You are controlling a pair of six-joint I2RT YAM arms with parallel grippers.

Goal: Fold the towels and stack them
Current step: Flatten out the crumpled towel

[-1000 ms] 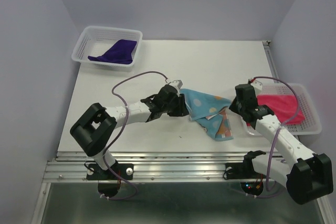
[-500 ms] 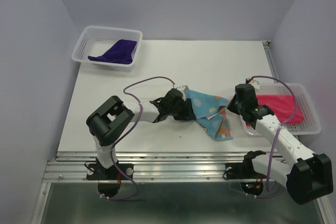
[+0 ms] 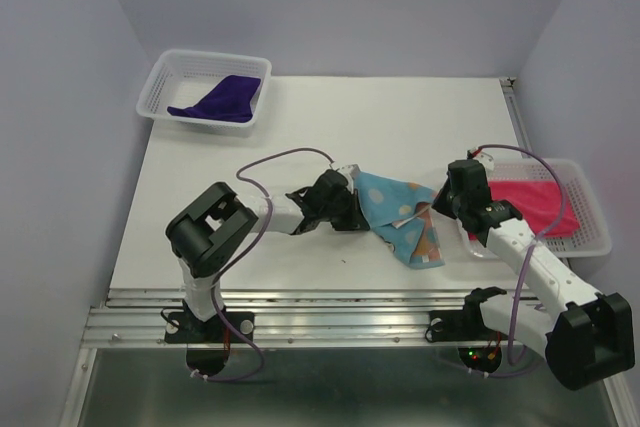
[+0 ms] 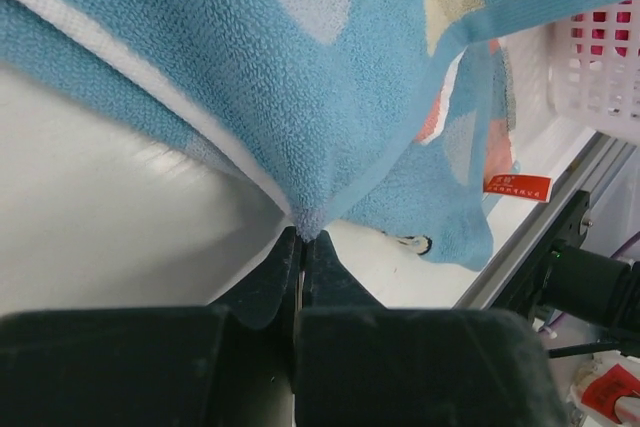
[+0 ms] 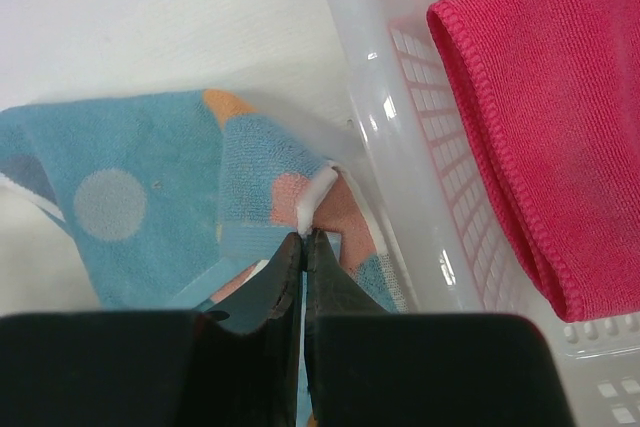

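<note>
Purple-navy terry, item 1: dark towel [image 3: 220, 100], loose heap, unfolded, kept in the white mesh basket [image 3: 160, 77] at far-left corner of the table [image 3: 400, 117]. Not held.

Item 2: left gripper [image 4: 300, 247]. Jaws are brought together and clamped on a hemmed edge of the patterned towel [image 3: 400, 215]; cloth is seen draping up and away from the pinch.

Item 3: patterned towel, blue w/ pale dots and orange patches, red label on one hem. Located mid-table, between the two grippers, toward the near edge. Part is lifted; lower end appears to rest on the table. Crumpled, not yet folded.

Item 4: right gripper [image 5: 303, 245]. Jaws together, clamped on a white-bound corner of the same towel, just beside the wall of the right basket [image 5: 390, 147].

Item 5: pink towel [image 3: 530, 197], laid approx. flat in the right basket; fold state can't be told.

Handling, judged: light, soft, limp terry. No stiffness, so sag betw. pinch points is to be expected. Pile gives fair friction, so slip is unlikely. Not fragile. Best taken at hemmed corners, where binding is thicker, w/ corners held taut for a clean fold. Stack not yet begun.
</note>
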